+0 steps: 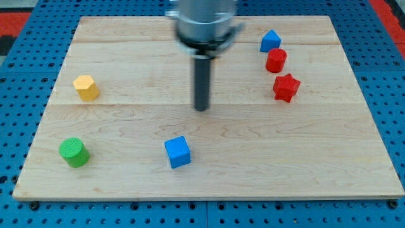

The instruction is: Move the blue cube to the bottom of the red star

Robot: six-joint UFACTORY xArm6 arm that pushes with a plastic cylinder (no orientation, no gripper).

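The robot has no hand, so nothing opens, shuts or holds anything. It has only a dark rod, and the rod's tip point(201, 109) is moving near the middle of the wooden counter point(316, 164). The tip touches no block.

The closest block is the blue cube point(177, 152). It sits below the tip, a bit toward the view's left, with bare wood between them. The cube looks small, hard and light. It should slide easily on the smooth wood, though it may spin if it is pushed near a corner. The best place to push is the middle of a flat side, likely its left side. The cube is turned a little, so its sides are not square with the counter's edges. All its sides look the same, so it has no long way.

The red star point(286, 87) is well apart, toward the view's upper right. The spot under it is bare.
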